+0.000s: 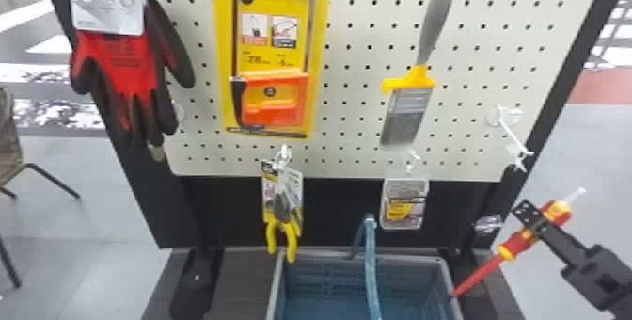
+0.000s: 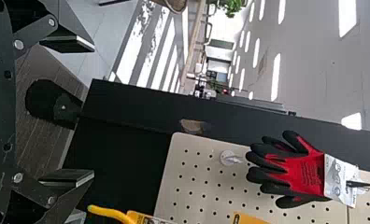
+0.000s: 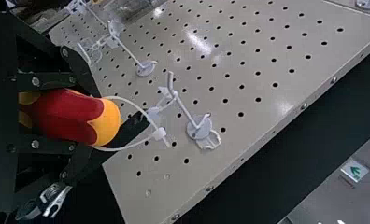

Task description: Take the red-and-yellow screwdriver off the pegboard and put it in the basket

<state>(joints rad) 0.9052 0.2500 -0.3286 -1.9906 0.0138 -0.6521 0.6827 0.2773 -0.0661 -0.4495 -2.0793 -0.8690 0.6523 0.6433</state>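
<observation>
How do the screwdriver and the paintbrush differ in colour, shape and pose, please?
The screwdriver is red and yellow, while the paintbrush is grey and yellow.
The screwdriver has a slim, straight shaft; the paintbrush ends in broad, flat bristles.
The screwdriver is gripped at a strong slant by the right gripper, whereas the paintbrush hangs closer to upright against the pegboard.
Both have yellow on them, and both point their working ends downward.

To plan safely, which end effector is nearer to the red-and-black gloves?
Left. The open left end effector is below the gloves; the right end effector grips the screwdriver across the pegboard, at its lower right.
</observation>
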